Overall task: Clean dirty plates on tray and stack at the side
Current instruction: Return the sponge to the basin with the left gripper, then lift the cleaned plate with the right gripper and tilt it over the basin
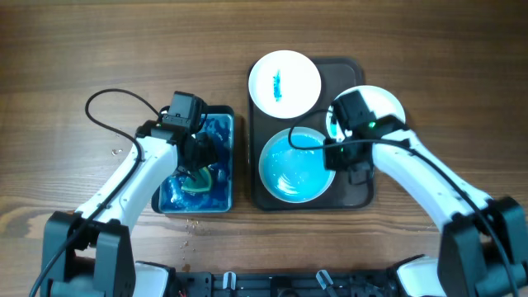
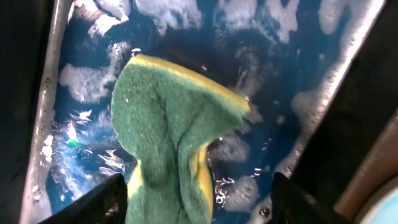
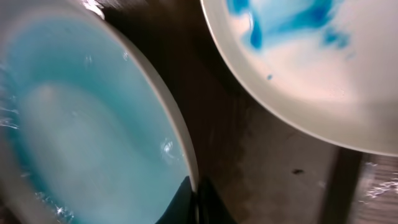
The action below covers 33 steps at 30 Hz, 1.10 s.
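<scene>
**Now: sponge under open jaws, blue plate pinched at its rim**

Closest to the robot, the left gripper (image 2: 198, 190) hangs low in the basin (image 1: 224, 124) with its jaws spread wide. The green-and-yellow sponge (image 2: 168, 124) lies buckled in the foamy blue water. Its near end sits between the fingers, against the left one, and its long axis runs straight away from them. Nothing is gripped.

Across the basin wall, to that arm's right, the soapy blue plate (image 1: 293, 169) is held up over the near half of the tray (image 1: 363, 196). The right gripper (image 3: 196, 202) is closed, and the plate's rim appears to run in between its fingertips, so I judge it pinched there.

The next move likely turns on this. The sponge is the left arm's to leave in the basin, and the plate is to its right, held by the other arm.

Farther off, a third plate (image 1: 388, 101) is mostly hidden beneath the right arm. At the tray's far edge sits a white plate (image 1: 285, 78) with a teal smear.

Only the left wrist view shows the sponge's fold. Only the right wrist view shows the pinch, and beside it a smeared plate with bare tray between. Which plate that is, I cannot tell.
</scene>
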### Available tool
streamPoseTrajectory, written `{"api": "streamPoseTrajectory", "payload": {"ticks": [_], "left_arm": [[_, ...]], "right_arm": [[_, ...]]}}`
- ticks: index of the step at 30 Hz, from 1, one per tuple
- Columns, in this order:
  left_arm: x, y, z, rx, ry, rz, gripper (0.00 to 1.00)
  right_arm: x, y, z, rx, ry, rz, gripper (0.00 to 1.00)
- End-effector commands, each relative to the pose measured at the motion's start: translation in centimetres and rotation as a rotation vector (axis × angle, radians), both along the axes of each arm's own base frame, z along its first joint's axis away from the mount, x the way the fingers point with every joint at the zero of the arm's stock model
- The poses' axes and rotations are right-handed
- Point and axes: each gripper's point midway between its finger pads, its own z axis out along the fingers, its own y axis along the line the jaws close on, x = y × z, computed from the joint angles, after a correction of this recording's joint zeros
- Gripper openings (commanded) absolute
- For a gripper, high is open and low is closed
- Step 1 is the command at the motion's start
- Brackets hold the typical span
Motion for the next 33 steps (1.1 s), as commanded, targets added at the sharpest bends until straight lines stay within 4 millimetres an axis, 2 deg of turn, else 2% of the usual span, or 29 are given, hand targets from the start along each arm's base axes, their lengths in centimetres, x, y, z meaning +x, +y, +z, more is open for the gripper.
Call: {"api": "streamPoseTrajectory", "payload": {"ticks": [1, 3, 6, 9, 10, 11, 17, 19, 21, 24, 28, 31, 33], "left_arm": [[1.7, -0.4, 4.3, -0.082, -0.084, 0.016, 0.75], [1.8, 0.2, 6.2, -0.097, -0.105, 0.039, 0.84], [1.9, 1.8, 9.4, -0.119, -0.15, 0.093, 0.87], [1.7, 3.8, 12.5, -0.156, -0.212, 0.164, 0.91], [1.6, 4.2, 13.2, -0.169, -0.229, 0.18, 0.92], [1.5, 4.7, 14.0, -0.187, -0.253, 0.198, 0.99], [0.2, 7.1, 17.6, -0.257, -0.373, 0.288, 1.0], [-0.4, 7.8, 18.3, -0.252, -0.401, 0.311, 1.0], [-0.6, 7.9, 18.8, -0.25, -0.418, 0.315, 1.0], [-0.7, 7.9, 19.0, -0.249, -0.425, 0.315, 1.0], [-0.6, 7.9, 18.9, -0.25, -0.424, 0.315, 1.0], [-0.7, 7.9, 18.9, -0.249, -0.424, 0.315, 1.0], [-0.7, 7.9, 18.9, -0.249, -0.424, 0.315, 1.0]], "right_arm": [[2.8, 1.1, 6.7, 0.002, -0.154, 0.095, 0.04], [3.2, 2.1, 8.9, 0.0, -0.182, 0.119, 0.04], [3.9, 4.2, 11.6, -0.023, -0.254, 0.172, 0.04], [4.5, 7.6, 13.6, -0.039, -0.348, 0.23, 0.05], [4.7, 8.6, 13.9, -0.049, -0.38, 0.24, 0.04], [4.9, 9.5, 14.1, -0.053, -0.405, 0.257, 0.04], [6.0, 16.9, 13.6, -0.06, -0.585, 0.347, 0.04], [6.5, 17.6, 13.1, -0.125, -0.64, 0.325, 0.04], [6.9, 17.4, 13.1, -0.205, -0.693, 0.273, 0.04], [7.0, 17.2, 14.7, -0.317, -0.805, 0.235, 0.04], [5.6, 18.6, 17.6, -0.416, -0.945, 0.287, 0.04], [4.0, 19.6, 19.1, -0.497, -1.023, 0.327, 0.05], [3.4, 19.5, 19.8, -0.531, -1.058, 0.312, 0.04]]}}
